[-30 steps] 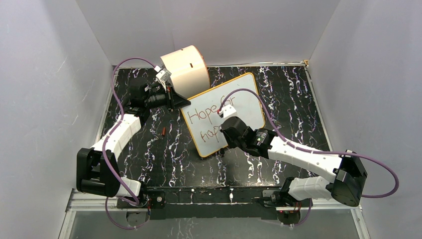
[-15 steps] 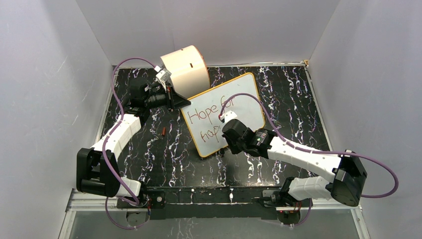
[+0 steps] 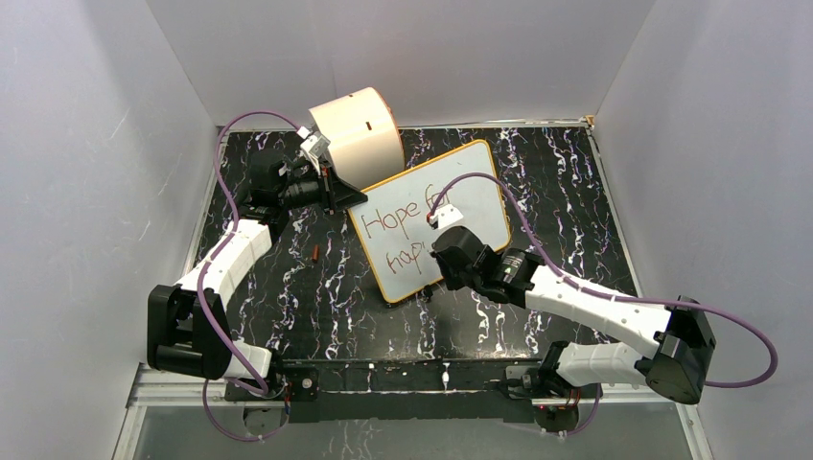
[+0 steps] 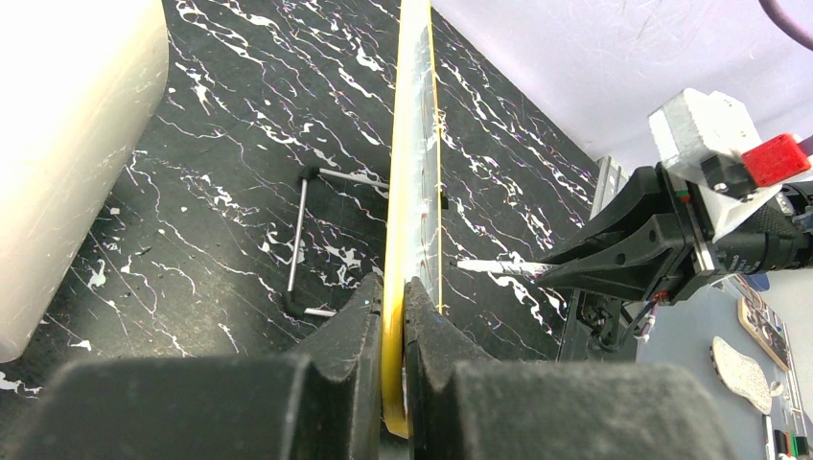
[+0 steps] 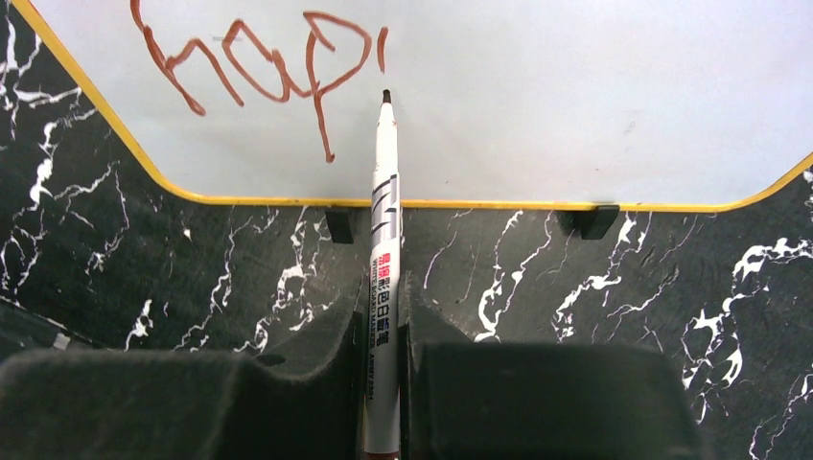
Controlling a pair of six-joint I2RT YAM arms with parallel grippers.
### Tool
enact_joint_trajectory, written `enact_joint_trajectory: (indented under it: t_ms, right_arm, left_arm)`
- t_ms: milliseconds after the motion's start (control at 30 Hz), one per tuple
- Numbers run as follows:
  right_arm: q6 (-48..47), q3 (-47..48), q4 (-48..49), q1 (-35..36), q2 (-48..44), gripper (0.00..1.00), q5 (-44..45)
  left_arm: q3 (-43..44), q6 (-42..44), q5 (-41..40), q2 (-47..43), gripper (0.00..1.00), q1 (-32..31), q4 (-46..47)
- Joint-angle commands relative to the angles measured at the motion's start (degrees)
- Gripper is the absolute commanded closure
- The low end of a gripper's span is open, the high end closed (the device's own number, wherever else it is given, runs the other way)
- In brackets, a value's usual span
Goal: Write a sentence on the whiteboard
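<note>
Right gripper (image 5: 383,307): jaws clenched on marker (image 5: 385,211), tip close under short stroke after "hap". Left gripper (image 4: 394,297): jaws clamped on whiteboard (image 4: 414,144) rim. Board on edge on marbled table (image 3: 566,192), beside cream drum (image 3: 360,134). Sentence (image 3: 393,216): "Hope for / hap".

The whiteboard (image 3: 475,182) stands tilted across the middle of the surface (image 3: 566,201). The cream drum (image 3: 360,134) sits just behind its upper left corner and blocks that back-left pocket. The left tool (image 3: 347,198) clamps the board's left edge. The right tool (image 5: 385,297), closed on a marker (image 5: 385,192), crowds the board's lower front. Open surface runs from the board's right side to the wall, and front-left around a small red-brown cap (image 3: 315,253).
</note>
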Motion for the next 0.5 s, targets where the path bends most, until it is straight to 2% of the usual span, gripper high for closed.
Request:
enact_joint_trajectory:
  t_ms: [0, 467]
  right_arm:
    - [-1.03, 0.40, 5.13, -0.20, -1.30, 1.00, 3.95]
    - [-2.71, 1.72, 8.09, -0.43, 0.62, 1.00, 3.68]
  left_arm:
    - [-0.78, 3.69, -2.95, 1.97, 1.00, -1.16, -4.88]
    - [-0.79, 3.78, -3.29, 1.70, 1.00, -1.12, -4.88]
